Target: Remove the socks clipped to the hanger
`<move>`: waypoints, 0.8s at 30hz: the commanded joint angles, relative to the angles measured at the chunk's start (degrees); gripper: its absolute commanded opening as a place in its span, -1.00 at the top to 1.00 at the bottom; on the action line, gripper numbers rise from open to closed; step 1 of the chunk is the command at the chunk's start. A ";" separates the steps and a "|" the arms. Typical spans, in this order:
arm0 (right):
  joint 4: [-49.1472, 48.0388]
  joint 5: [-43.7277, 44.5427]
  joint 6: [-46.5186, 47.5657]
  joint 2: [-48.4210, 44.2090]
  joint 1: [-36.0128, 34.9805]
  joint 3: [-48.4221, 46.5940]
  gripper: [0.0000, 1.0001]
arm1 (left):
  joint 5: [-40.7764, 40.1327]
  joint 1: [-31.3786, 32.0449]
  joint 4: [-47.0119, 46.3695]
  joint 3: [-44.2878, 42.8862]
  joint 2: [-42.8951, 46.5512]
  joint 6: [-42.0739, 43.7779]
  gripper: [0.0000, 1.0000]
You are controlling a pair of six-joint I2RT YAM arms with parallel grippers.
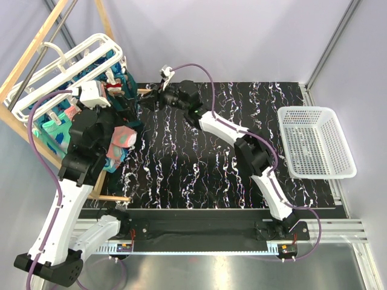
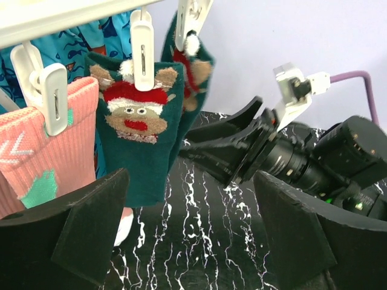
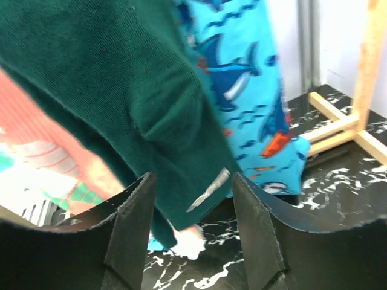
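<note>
Above the upper left of the black marbled tabletop (image 1: pixel 199 175), the white hanger (image 1: pixel 66 60) clips a coral-pink sock (image 2: pixel 42 157), a reindeer sock (image 2: pixel 136 127) and a blue shark sock (image 3: pixel 242 78). The right gripper (image 3: pixel 193 181) has its jaws open around a dark teal sock (image 3: pixel 121 90). The left gripper (image 2: pixel 190 181) has its jaws open and empty, in front of the reindeer sock.

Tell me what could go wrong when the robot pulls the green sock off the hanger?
Clips pinch the green socks tight, so a pull might drag the whole hanger or stretch a sock. The right tool and left tool are close together and might bump. The pink sock hangs right beside and could get grabbed too.
</note>
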State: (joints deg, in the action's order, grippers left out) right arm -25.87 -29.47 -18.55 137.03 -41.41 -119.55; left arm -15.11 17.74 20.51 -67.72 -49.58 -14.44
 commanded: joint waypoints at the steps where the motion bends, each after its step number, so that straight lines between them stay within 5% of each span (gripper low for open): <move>1: -3.40 -0.32 2.55 -1.07 -2.18 0.45 -0.23 | 1.14 -0.25 -4.25 0.57 0.19 0.20 -0.81; 14: -1.39 3.80 5.97 2.52 -4.12 -4.97 -0.41 | 1.58 -0.42 -3.99 0.49 -0.69 0.02 -0.82; 17: 1.51 4.69 6.86 4.21 -4.21 -8.50 0.02 | 3.07 -0.68 -3.90 0.14 -0.43 -0.07 -0.81; 21: -2.68 7.22 7.12 -1.12 -4.12 -0.56 1.00 | 5.01 -0.60 -1.46 -1.88 -0.77 1.16 -0.79; 24: -6.73 9.08 8.52 -7.71 -4.12 8.67 1.00 | 4.66 -0.69 3.28 -6.53 -2.79 -0.06 -0.71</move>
State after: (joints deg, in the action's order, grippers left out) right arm -27.00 -23.77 -12.49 137.62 -44.99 -117.38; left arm -11.97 17.32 21.85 -68.69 -50.89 -14.41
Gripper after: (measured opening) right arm 0.011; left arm 0.872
